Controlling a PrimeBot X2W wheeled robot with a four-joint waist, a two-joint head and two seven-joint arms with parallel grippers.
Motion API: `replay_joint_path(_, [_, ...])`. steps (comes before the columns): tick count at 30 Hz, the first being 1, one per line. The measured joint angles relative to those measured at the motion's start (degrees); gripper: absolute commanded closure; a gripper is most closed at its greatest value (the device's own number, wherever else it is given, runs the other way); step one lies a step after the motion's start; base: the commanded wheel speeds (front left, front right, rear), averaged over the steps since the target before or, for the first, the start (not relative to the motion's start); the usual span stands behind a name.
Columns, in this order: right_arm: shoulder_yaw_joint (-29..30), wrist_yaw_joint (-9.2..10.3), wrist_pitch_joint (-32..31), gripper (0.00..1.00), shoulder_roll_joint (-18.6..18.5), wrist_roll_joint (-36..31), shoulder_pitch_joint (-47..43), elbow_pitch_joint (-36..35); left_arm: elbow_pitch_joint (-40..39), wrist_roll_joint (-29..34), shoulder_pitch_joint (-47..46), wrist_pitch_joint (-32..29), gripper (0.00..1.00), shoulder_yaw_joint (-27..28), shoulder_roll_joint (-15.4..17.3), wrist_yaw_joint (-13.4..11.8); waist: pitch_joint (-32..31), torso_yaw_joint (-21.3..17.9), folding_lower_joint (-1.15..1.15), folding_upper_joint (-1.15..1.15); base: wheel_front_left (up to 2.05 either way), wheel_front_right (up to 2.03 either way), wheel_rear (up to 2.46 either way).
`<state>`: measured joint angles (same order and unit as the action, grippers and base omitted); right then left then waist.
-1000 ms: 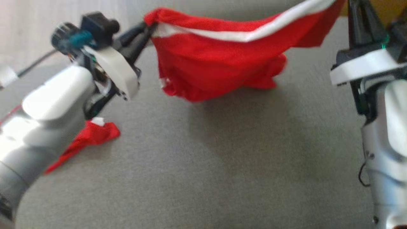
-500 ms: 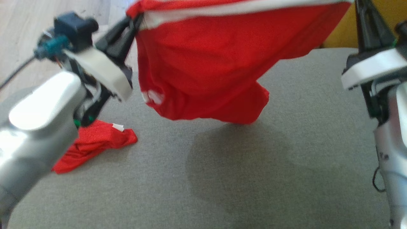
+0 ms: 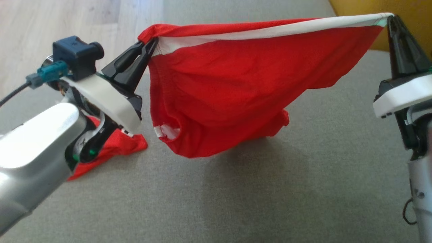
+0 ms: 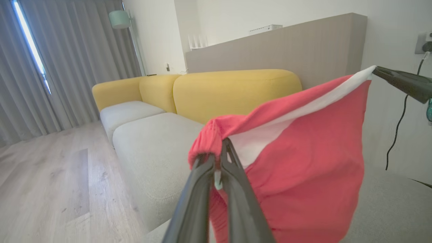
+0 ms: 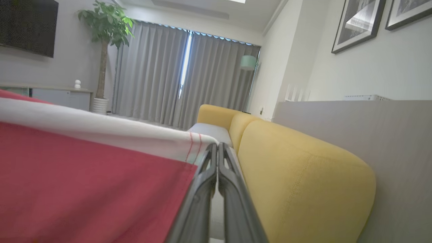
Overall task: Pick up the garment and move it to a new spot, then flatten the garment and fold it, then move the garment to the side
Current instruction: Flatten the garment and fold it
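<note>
A red garment (image 3: 236, 87) with a white band along its top edge hangs stretched in the air between my two grippers, above the grey cushion (image 3: 236, 195). My left gripper (image 3: 153, 45) is shut on its left corner, where the cloth bunches over the fingertips (image 4: 219, 158). At the upper right, my right gripper (image 3: 388, 18) is shut on the other end of the white band (image 5: 189, 141). The garment's lower part sags, and its bottom reaches down to the cushion or close to it. The right gripper's fingers (image 4: 401, 81) also reach into the left wrist view.
A second red cloth (image 3: 118, 148) lies crumpled on the cushion, partly hidden under my left forearm. Yellow sofa backrests (image 5: 297, 168) run behind the seat. Wooden floor (image 3: 67, 20) lies beyond the cushion's far left edge.
The left gripper has risen and both grippers have pulled apart, so the garment's top edge went from sagging to taut. The head view has shifted too.
</note>
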<state>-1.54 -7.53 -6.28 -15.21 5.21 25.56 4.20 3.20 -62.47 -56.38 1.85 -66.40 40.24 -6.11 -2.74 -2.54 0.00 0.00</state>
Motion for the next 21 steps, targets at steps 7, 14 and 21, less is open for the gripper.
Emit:
replay_joint_path(7, [-3.1, 0.0, -2.6, 1.0, -0.8, 0.3, 12.1, 5.9, 5.7, -0.4, -7.3, -3.9, 1.0, 1.9, -1.6, 1.0, 6.8, -0.8, 0.01, 0.0, 0.0, 0.0, 0.0])
replay_joint_path(14, [-5.7, 0.0, 3.3, 1.0, -0.9, -1.3, 37.7, 24.0, 22.1, 3.4, -24.0, -2.6, 1.0, 5.5, -8.4, 5.4, 17.9, -2.0, 0.03, 0.0, 0.0, 0.0, 0.0])
replay_joint_path(21, [-0.7, 0.0, 13.3, 1.0, 0.0, -7.1, 49.5, 36.6, 34.0, 5.6, -30.9, 4.9, 1.0, 7.8, -14.1, 8.7, 25.8, -2.8, 0.03, -0.01, 0.0, 0.0, 0.0])
